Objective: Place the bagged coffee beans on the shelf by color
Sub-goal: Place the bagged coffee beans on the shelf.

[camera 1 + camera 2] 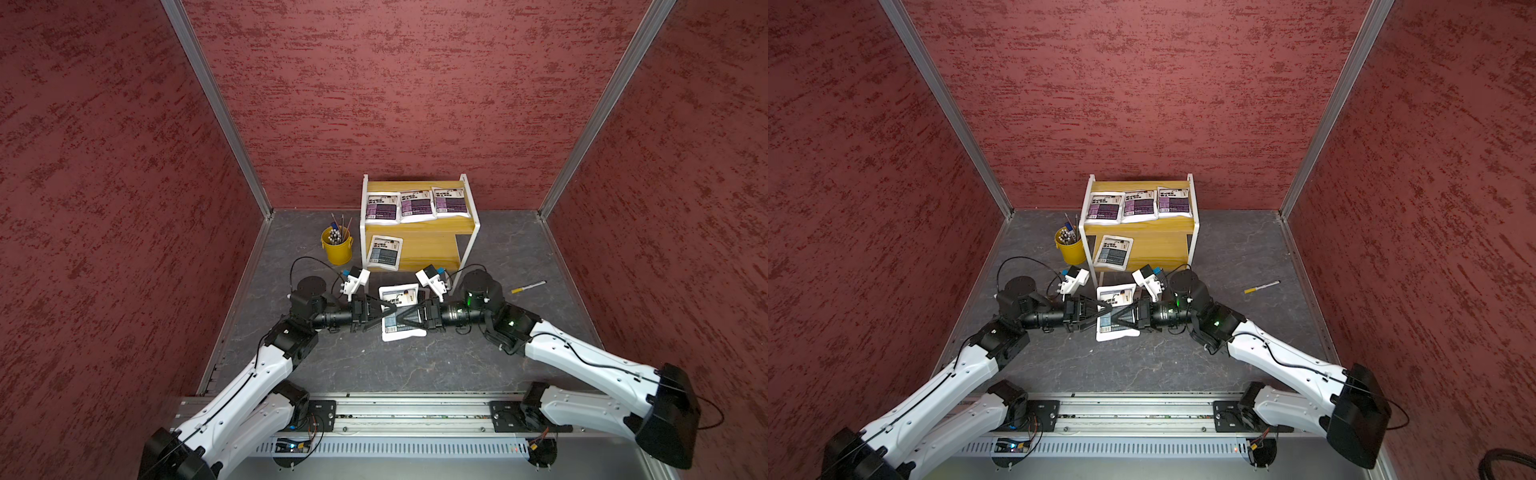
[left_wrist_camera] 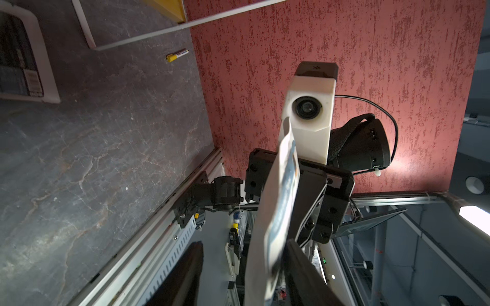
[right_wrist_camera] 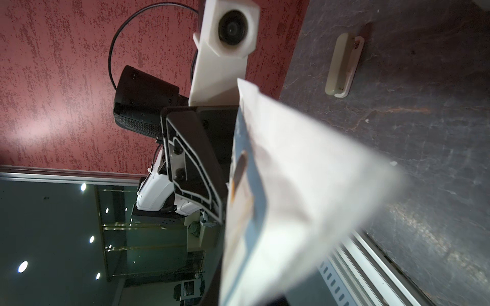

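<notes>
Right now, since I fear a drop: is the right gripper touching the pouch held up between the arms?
Touching. The left wrist view shows the right gripper shut on the pouch, its finger flat against the printed face.

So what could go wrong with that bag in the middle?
1. The held pouch is in the right gripper, but the left gripper doesn't look closed on it yet; letting go early could drop it.
2. The grippers are nearly nose to nose and might bump.
3. It's blue-grey, so it belongs beside the shelved pouch on the lower board, not with the purple pouches.
</notes>
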`<state>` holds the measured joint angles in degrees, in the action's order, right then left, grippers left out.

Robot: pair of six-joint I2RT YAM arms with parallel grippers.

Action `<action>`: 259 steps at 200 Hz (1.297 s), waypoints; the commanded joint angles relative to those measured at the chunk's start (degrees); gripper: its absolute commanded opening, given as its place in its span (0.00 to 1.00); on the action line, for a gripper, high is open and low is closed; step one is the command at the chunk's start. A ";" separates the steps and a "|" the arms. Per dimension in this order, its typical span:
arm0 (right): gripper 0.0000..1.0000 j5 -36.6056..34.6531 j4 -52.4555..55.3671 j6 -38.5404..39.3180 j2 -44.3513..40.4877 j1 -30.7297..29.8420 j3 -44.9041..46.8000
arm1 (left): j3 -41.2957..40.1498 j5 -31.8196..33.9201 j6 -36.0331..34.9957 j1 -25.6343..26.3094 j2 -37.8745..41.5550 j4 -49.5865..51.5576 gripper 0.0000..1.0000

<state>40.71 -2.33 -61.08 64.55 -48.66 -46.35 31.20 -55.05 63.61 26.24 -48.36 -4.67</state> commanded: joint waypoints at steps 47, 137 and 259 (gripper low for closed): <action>0.26 0.47 -3.12 -0.19 0.85 0.23 1.28 | -1.24 1.45 1.53 -0.32 -0.85 -5.52 0.27; 0.39 -10.12 -9.18 -5.99 -7.11 1.03 11.98 | -7.74 11.95 6.76 -0.64 1.52 -11.11 0.23; 0.39 -10.27 -16.23 -9.78 -4.11 1.04 14.12 | -11.64 19.46 11.57 -0.40 4.73 -17.28 0.08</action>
<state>31.66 -14.96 -69.69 59.96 -47.79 -32.97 20.95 -38.35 74.59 25.93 -45.08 -19.20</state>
